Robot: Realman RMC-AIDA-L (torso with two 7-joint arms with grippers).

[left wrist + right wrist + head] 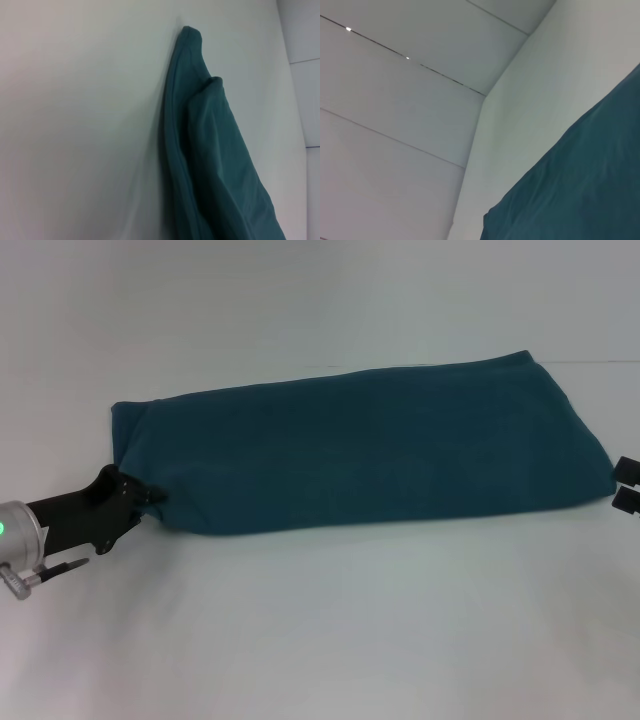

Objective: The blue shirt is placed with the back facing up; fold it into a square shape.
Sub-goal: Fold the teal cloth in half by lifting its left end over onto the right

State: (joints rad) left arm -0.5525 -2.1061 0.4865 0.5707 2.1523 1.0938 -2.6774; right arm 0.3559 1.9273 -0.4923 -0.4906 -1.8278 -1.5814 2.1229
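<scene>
Head view showed the dark teal-blue soft cotton shirt (pixel 360 445) folded into a long band across the white table (pixel 320 640). Left gripper (pixel 150 496) pinched its near-left corner. Right gripper (pixel 628 485) waited beside the opposite end, jaws open. Limp fabric, likely light; grip corners.

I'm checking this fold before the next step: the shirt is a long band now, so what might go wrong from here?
1. The left hand sits at one near corner of the dark teal-blue soft cotton shirt; a thin pinch may catch only some of the stacked layers that the left wrist view shows, so the band could open.
2. The right hand is only just in view beside the other end, off the cloth, so a one-sided pull may skew the band on the white table.
</scene>
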